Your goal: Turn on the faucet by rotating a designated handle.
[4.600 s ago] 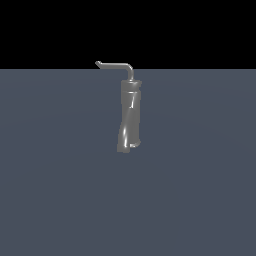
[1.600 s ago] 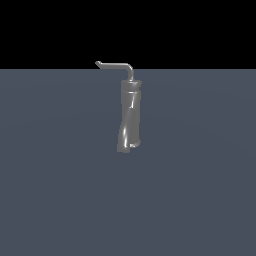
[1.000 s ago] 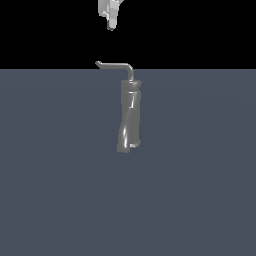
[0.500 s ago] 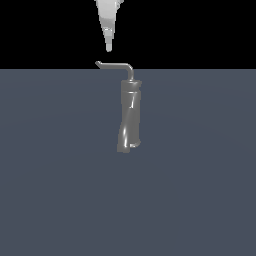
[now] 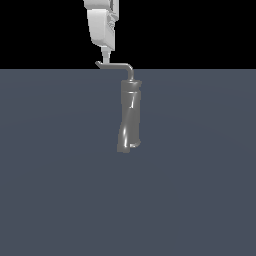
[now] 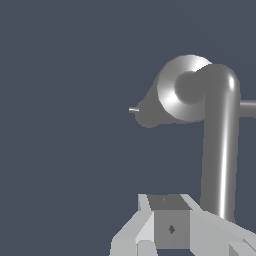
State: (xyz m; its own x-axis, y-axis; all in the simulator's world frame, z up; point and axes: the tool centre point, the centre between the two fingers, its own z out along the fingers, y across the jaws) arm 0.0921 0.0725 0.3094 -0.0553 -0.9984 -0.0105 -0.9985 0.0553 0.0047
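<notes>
Exterior view: gripper over handle tip

Gripper [image 5: 105, 56] hangs top centre, fingertips at the handle's [image 5: 116, 65] left end; contact unclear. Whether the jaws are apart or together, cannot tell. Handle runs right, bends down into the faucet [image 5: 129, 117], which stands mid-frame on the grey floor [image 5: 50, 175].

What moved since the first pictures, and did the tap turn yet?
The white pincer came down from above and now sits right at the tip of the handle. Whether it grips, I cannot tell. The faucet and its handle have not turned.
</notes>
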